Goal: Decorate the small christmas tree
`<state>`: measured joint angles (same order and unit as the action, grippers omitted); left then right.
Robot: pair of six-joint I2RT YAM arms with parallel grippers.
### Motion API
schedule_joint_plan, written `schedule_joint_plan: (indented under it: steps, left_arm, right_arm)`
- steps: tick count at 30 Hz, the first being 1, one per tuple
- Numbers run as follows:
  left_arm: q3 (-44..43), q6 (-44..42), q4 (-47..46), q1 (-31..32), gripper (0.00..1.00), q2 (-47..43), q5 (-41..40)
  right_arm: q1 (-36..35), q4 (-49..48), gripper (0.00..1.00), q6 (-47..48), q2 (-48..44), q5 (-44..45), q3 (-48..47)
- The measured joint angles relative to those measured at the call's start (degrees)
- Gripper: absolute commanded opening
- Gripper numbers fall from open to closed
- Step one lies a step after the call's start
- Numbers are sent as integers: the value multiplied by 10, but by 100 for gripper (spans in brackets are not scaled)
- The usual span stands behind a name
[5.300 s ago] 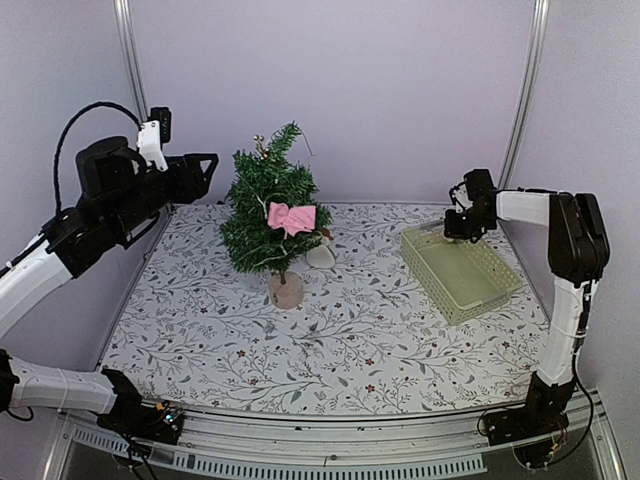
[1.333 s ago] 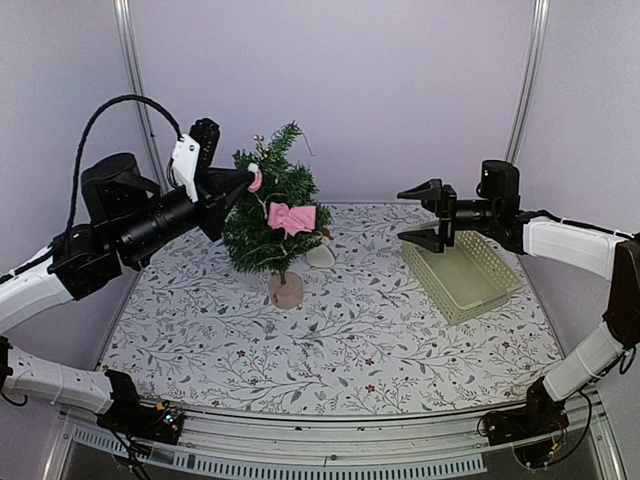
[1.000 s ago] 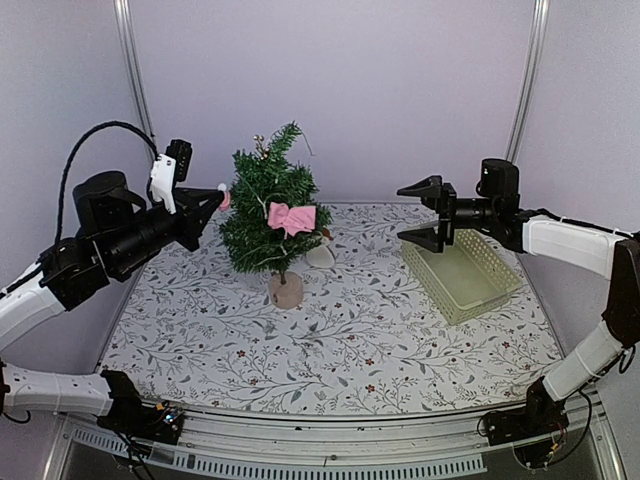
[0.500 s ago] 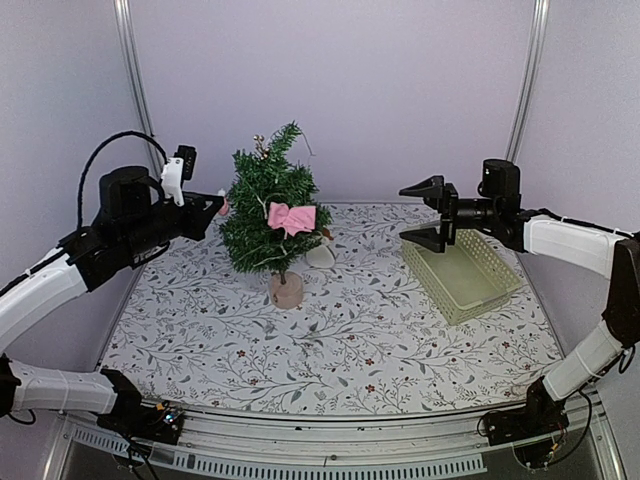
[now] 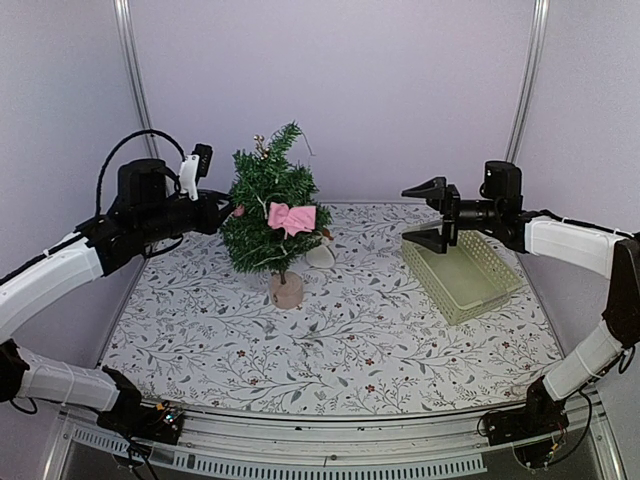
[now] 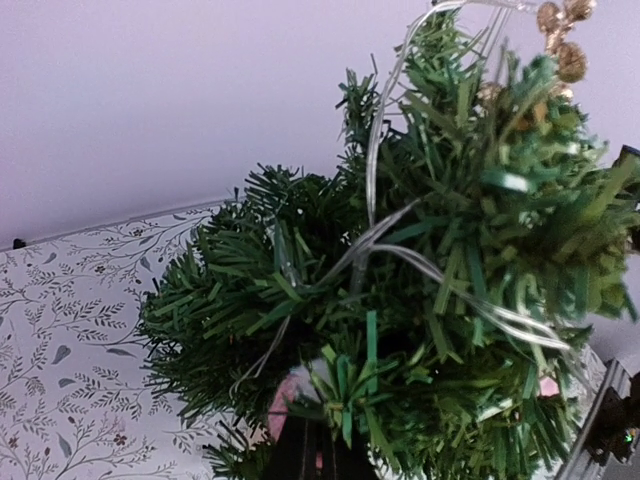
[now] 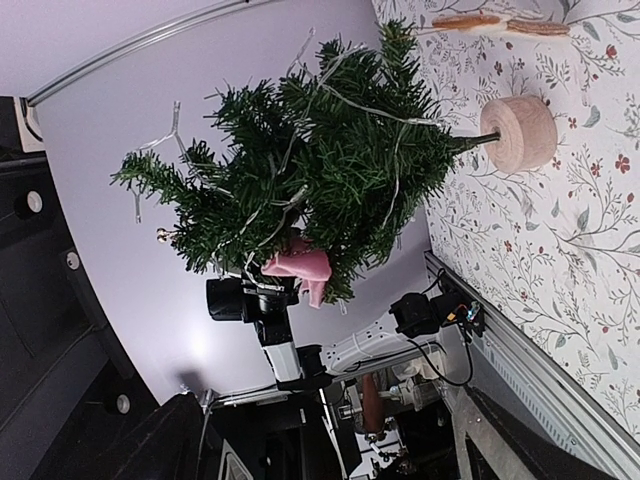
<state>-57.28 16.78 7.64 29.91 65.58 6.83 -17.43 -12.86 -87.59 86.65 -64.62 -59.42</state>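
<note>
The tree [image 5: 270,212] stands upright on the bench [image 5: 330,340], towards the back left, its thin trunk vertical on a round pale base [image 5: 286,290]. My left hand [image 5: 230,212] is right against its left flank at mid-height, tip pointing rightwards into the branches. I judge the coming move to be a short push straight ahead, across the tree's axis rather than along it. That hand is closed on a small pink ornament [image 5: 238,211], which the wrist view shows sitting just at the needles. My right hand [image 5: 432,215] is well apart on the other side, jaws wide with nothing between them, hovering over the left end of the basket [image 5: 470,275]. So the left arm is much the nearer. The tree is dark green and bristly, with a thin clear strand [image 6: 375,150] looped through it, a pink bow [image 5: 290,217] on its front and gold berries [image 5: 262,147] near the top.
</note>
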Motion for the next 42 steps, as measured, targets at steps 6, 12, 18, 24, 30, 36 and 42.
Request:
schedule_joint_plan:
  steps: [6, 12, 18, 24, 30, 36, 42]
  left_arm:
    - [-19, 0, 6, -2, 0, 23, 14]
    - [-37, 0, 15, -3, 0, 40, 16]
    - [-44, -2, 32, -4, 0, 50, 18]
    - [-44, -6, 55, -4, 16, 50, 24]
    - [-45, -10, 79, -5, 32, 45, 26]
    - [-52, -15, 96, -5, 43, 38, 23]
    - [-57, -18, 112, -7, 54, 25, 15]
  right_arm:
    - [3, 0, 89, 0, 0, 0, 2]
    - [4, 0, 89, 0, -1, 0, 3]
    - [7, 0, 89, 1, -3, 0, 3]
    - [7, 0, 90, 2, -3, 0, 3]
    - [9, 0, 90, 2, -3, 0, 5]
    - [10, 0, 90, 2, -3, 0, 5]
    - [10, 0, 90, 2, -3, 0, 5]
